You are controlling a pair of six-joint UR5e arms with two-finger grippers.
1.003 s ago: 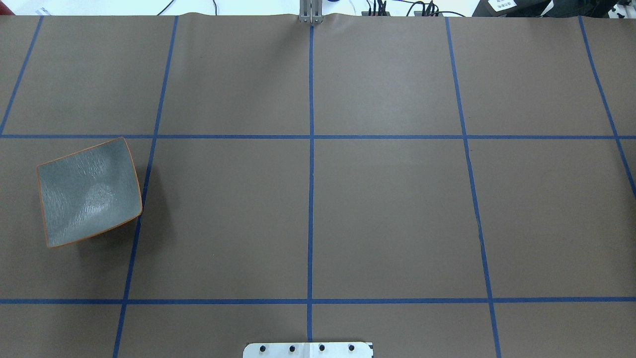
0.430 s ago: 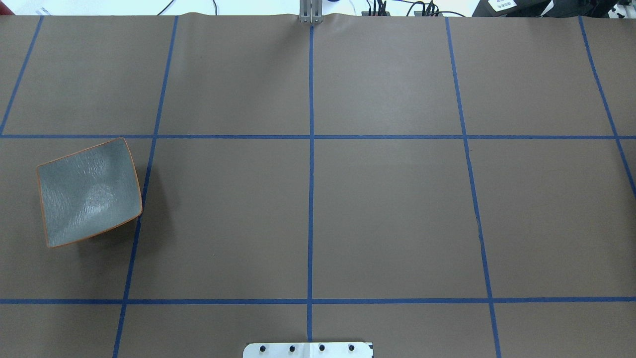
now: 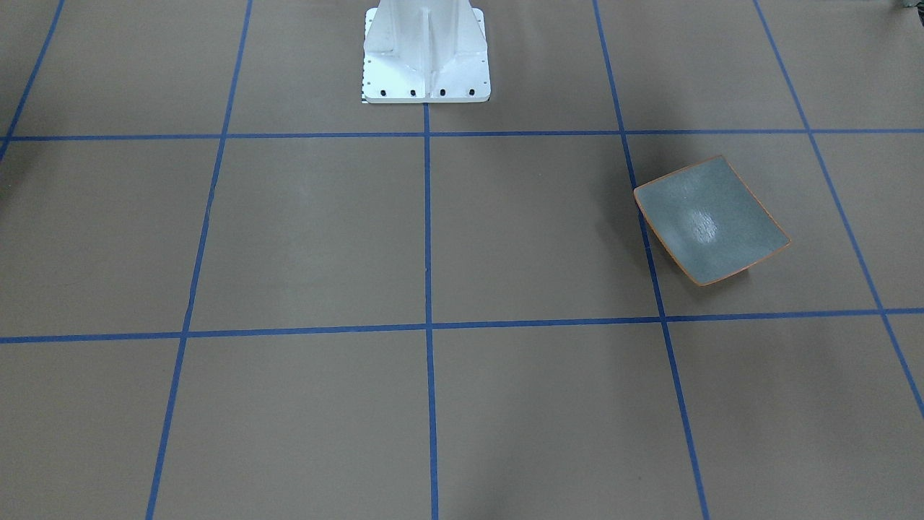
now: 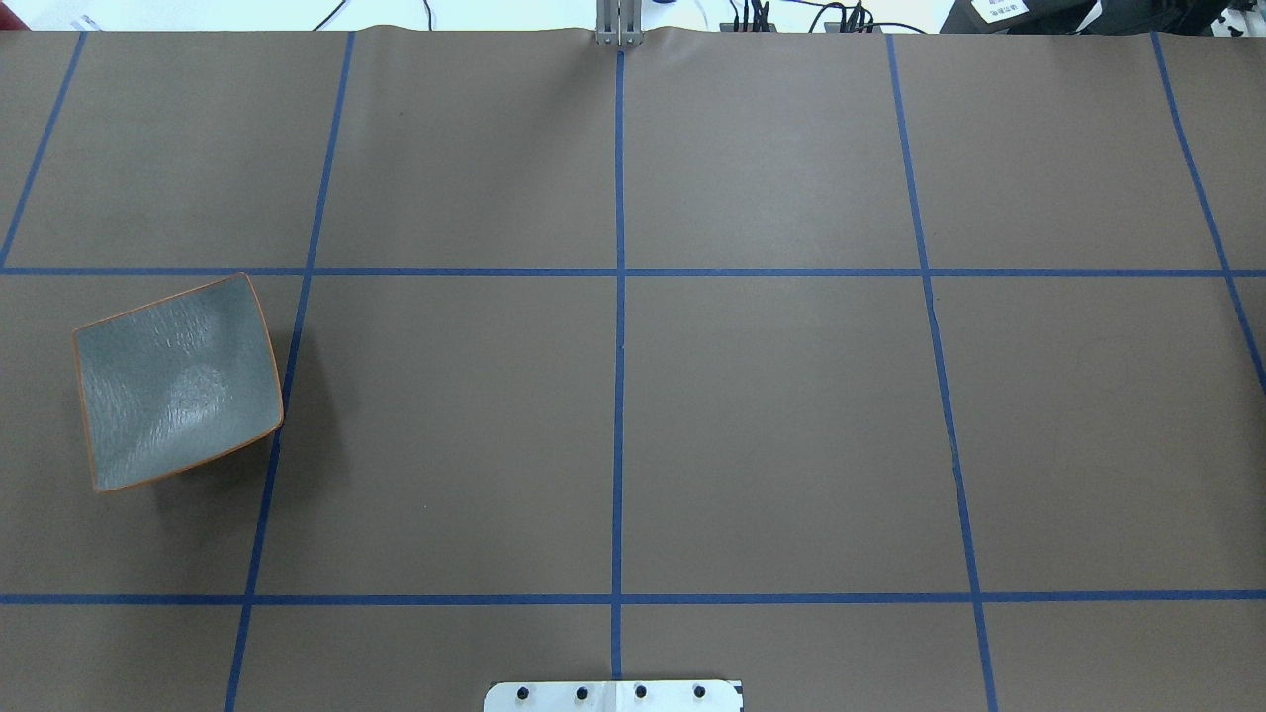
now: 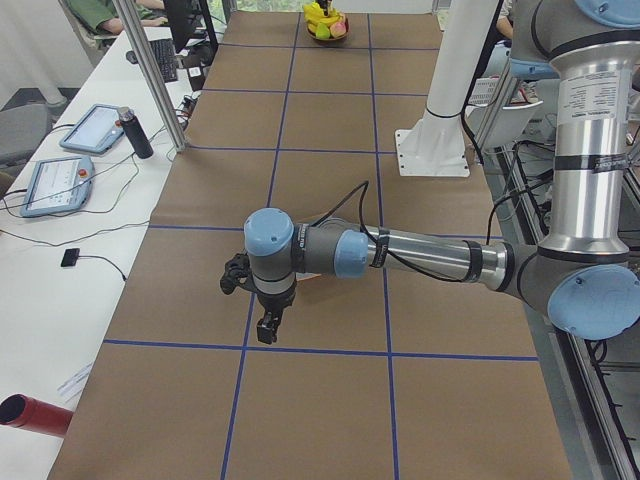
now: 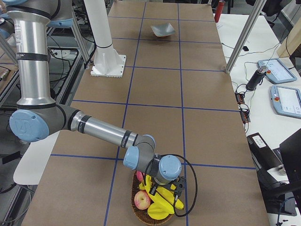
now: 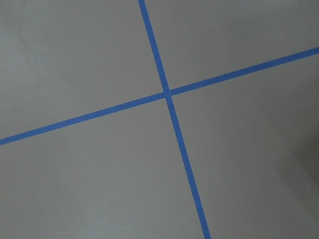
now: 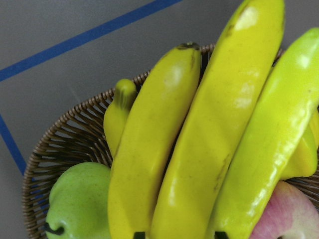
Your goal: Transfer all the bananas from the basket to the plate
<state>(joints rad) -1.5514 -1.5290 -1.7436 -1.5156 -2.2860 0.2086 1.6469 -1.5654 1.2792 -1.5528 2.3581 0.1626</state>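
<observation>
Item one, plate: bare, toward 9 o'clock on the bench, counting 12 o'clock as away from the robot's base; nothing is delivered yet. Item two, bananas: three side by side, a fourth partly buried beneath, bunched in the wicker basket at the far 3 o'clock end, outside the overhead frame, beside a green fruit and a red apple. Item three, right gripper: low over the bunch, I judge to take the uppermost middle banana. Two dark slivers at the wrist view's lower edge, likely its fingertips, flank that banana; pressing or merely straddling, I cannot tell. Item four, left gripper: hangs above a tape crossing at the plate's end, probably to receive; spread or closed, I cannot tell, and its arm hides the plate in that side view.
</observation>
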